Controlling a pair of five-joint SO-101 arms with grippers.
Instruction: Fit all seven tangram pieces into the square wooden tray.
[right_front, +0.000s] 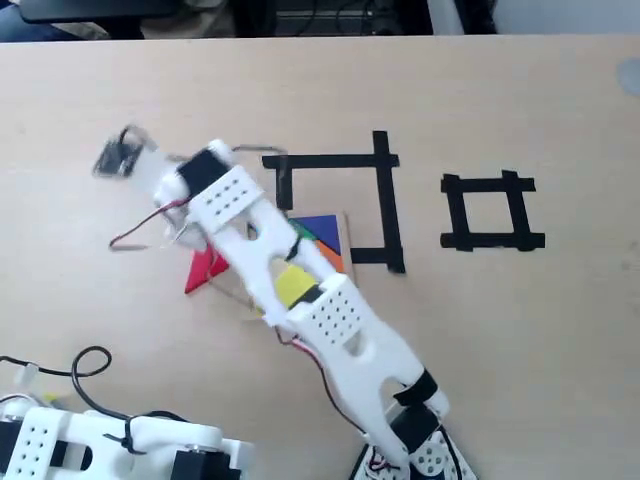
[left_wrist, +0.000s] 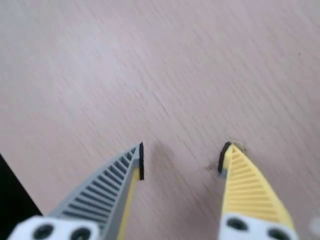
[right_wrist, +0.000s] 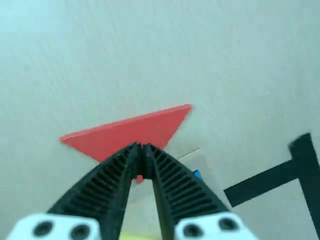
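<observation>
Right end effector (right_wrist: 141, 146) pressed shut at the flat red triangular tangram piece (right_wrist: 127, 131), long edge crosswise, just beside the square wooden tray (right_front: 346, 236); left end effector (left_wrist: 182, 159) spread, well apart.

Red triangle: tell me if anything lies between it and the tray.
Nothing visible lies between the red triangle and the tray; they sit close together. In the high view the right arm crosses above that gap and hides part of it.
</observation>
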